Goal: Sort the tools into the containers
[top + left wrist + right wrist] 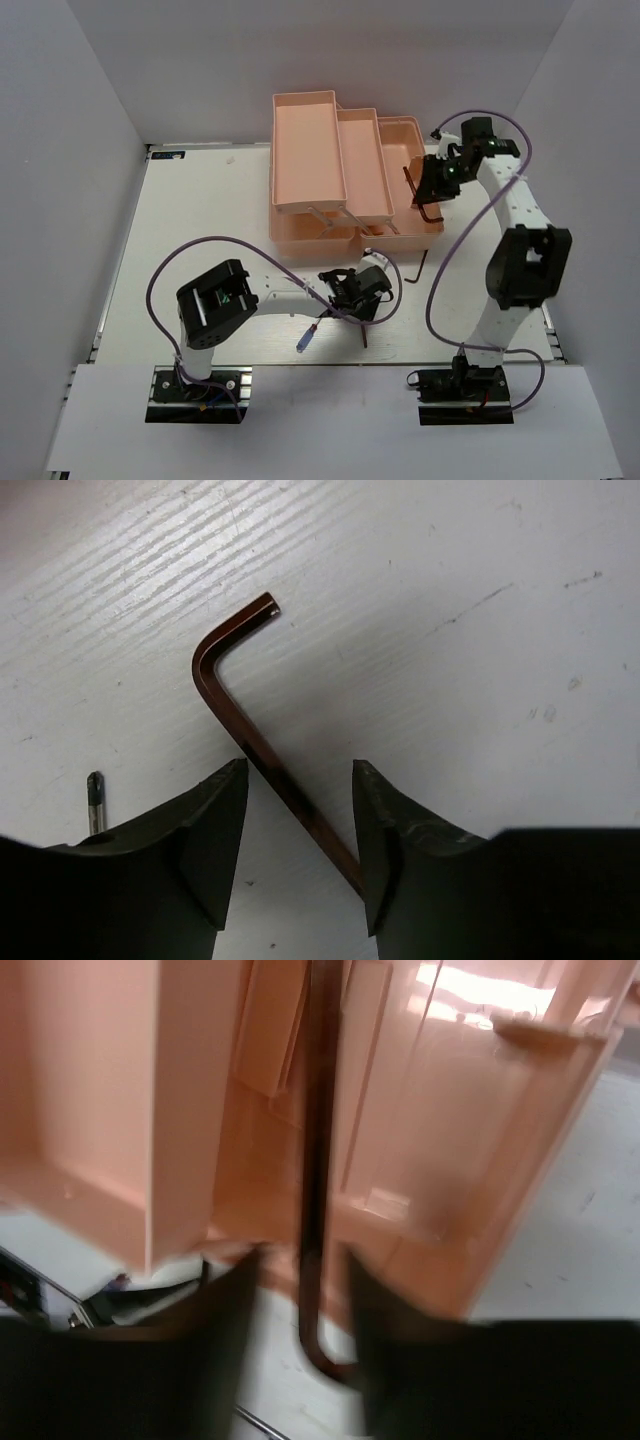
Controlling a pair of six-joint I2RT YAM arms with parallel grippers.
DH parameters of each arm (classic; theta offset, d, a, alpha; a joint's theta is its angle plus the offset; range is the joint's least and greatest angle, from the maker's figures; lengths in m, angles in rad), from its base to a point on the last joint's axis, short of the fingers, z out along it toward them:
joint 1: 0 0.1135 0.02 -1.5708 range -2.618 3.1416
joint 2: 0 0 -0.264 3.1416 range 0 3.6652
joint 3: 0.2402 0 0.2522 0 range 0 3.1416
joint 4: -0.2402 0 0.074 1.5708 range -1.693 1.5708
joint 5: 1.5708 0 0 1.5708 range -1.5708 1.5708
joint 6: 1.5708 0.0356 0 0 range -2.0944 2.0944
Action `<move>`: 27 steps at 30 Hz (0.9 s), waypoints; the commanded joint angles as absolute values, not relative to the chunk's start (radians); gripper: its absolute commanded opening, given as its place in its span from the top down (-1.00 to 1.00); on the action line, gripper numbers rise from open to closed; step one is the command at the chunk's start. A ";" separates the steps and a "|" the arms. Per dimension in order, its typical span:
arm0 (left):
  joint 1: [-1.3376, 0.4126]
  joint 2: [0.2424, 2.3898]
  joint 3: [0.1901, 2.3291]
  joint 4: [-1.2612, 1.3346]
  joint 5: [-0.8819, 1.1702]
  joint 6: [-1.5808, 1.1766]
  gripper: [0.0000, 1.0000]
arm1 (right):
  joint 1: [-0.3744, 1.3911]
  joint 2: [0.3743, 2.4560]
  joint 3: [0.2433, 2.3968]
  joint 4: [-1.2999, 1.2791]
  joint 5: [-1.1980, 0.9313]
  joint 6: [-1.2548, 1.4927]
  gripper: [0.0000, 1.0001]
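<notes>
The pink toolbox [310,150] stands open at the back, its trays fanned out. My left gripper [362,305] is open and low over the table. A dark hex key [215,670] lies flat between its jaws [300,830]; the key also shows in the top view [365,335]. My right gripper [432,190] is at the toolbox's right end. A second hex key [315,1160] stands between its jaws [300,1300], with a gap on each side of the shaft. Its bent end touches the right finger; this view is blurred. I see no green-handled screwdrivers.
A blue-handled screwdriver [305,338] lies on the table left of my left gripper; its tip shows in the left wrist view [95,792]. A third hex key [422,265] lies in front of the toolbox's right corner. White walls enclose the table.
</notes>
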State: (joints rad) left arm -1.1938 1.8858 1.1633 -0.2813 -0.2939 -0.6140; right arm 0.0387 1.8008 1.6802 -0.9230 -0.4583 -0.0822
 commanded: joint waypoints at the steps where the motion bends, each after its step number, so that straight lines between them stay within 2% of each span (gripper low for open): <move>1: -1.206 1.930 1.183 -0.350 -0.296 -0.652 -0.02 | 0.066 1.908 1.829 -0.884 -0.422 -0.020 -0.28; 2: -1.206 1.930 1.193 -0.350 -0.287 -0.652 0.17 | 0.069 1.922 1.842 -0.900 -0.423 -0.017 -0.39; 5: -1.206 1.948 1.193 -0.360 -0.287 -0.652 0.43 | 0.060 1.910 1.803 -0.872 -0.446 -0.009 -0.58; 6: -1.206 1.948 1.193 -0.360 -0.287 -0.652 0.58 | 0.057 1.837 1.778 -0.852 -0.439 -0.009 -0.69; 7: -1.206 1.948 1.193 -0.370 -0.287 -0.652 0.62 | 0.057 1.803 1.700 -0.838 -0.422 -0.018 -0.81; 10: -1.215 1.948 1.204 -0.382 -0.301 -0.652 0.73 | 0.046 1.607 1.478 -0.711 -0.338 -0.023 -0.81; 11: -1.215 1.948 1.216 -0.393 -0.313 -0.643 0.73 | 0.026 1.515 1.328 -0.683 -0.327 -0.025 -0.81; 12: -1.224 1.957 1.232 -0.409 -0.324 -0.631 0.73 | 0.023 1.472 1.280 -0.613 -0.325 -0.028 -0.81; 13: -1.224 1.957 1.241 -0.419 -0.324 -0.630 0.81 | 0.017 1.357 1.237 -0.600 -0.328 -0.049 -0.73; 14: -1.224 1.971 1.252 -0.428 -0.324 -0.617 0.85 | 0.014 1.326 1.203 -0.594 -0.327 -0.055 -0.54; 15: -1.224 1.985 1.264 -0.437 -0.337 -0.605 0.89 | 0.012 1.298 1.122 -0.600 -0.336 -0.057 -0.01; 17: -1.233 1.985 1.273 -0.446 -0.337 -0.592 1.00 | 0.011 1.212 1.074 -0.624 -0.342 -0.083 0.41; 18: -1.233 1.985 1.273 -0.459 -0.348 -0.581 1.00 | -0.018 1.197 1.049 -0.650 -0.348 -0.093 0.71; 20: -1.243 1.947 1.292 -0.459 -0.348 -0.566 1.00 | -0.020 1.178 1.022 -0.716 -0.325 -0.120 1.00; 24: -1.252 1.833 1.362 -0.460 -0.348 -0.502 1.00 | -0.040 1.227 0.956 -0.759 -0.325 -0.129 1.00; 26: -1.243 1.789 1.416 -0.460 -0.348 -0.480 1.00 | -0.041 1.274 0.911 -0.709 -0.362 -0.111 0.59; 27: -1.243 1.778 1.431 -0.460 -0.339 -0.470 1.00 | -0.040 1.282 0.890 -0.692 -0.371 -0.101 0.52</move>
